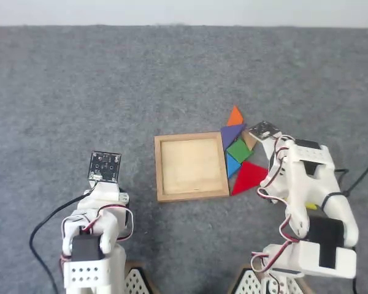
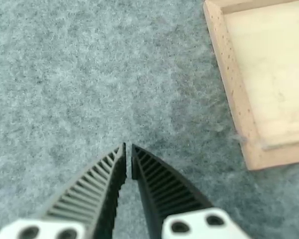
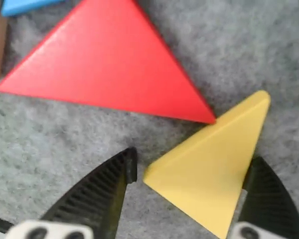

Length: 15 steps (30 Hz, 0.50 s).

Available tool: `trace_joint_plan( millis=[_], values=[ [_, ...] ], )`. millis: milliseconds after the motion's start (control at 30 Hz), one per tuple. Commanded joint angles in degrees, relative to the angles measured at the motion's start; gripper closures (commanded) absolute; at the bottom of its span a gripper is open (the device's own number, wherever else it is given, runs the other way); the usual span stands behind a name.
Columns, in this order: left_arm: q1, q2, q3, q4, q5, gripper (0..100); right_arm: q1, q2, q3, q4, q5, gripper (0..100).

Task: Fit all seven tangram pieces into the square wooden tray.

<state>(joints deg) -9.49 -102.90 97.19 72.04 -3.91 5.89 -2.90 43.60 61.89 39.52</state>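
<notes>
One squeeze: close the open right fingers (image 3: 104,189) squarely on the yellow triangle (image 3: 214,164), right of the high view, clear of the red triangle (image 3: 114,69); leave left fingers (image 2: 99,184) shut beside tray (image 2: 239,99).

the right arm (image 1: 306,180) is covering nearly all of the yellow triangle (image 3: 214,169) in the high view. picture edges are cutting off the blue piece (image 3: 25,5) in the right wrist view and the wooden tray (image 2: 236,99) in the left.
</notes>
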Motion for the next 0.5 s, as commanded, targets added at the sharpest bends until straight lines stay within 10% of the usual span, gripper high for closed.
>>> trace_joint_plan(
  millis=[0,467],
  values=[
    [0.18,-1.14,-0.66,0.18,-0.09,98,2.95,-2.24,-0.09,-0.92,-0.26,72.3],
    [0.18,-1.14,-0.66,0.18,-0.09,98,3.12,-2.42,-0.09,-0.31,-0.18,72.1]
  ],
)
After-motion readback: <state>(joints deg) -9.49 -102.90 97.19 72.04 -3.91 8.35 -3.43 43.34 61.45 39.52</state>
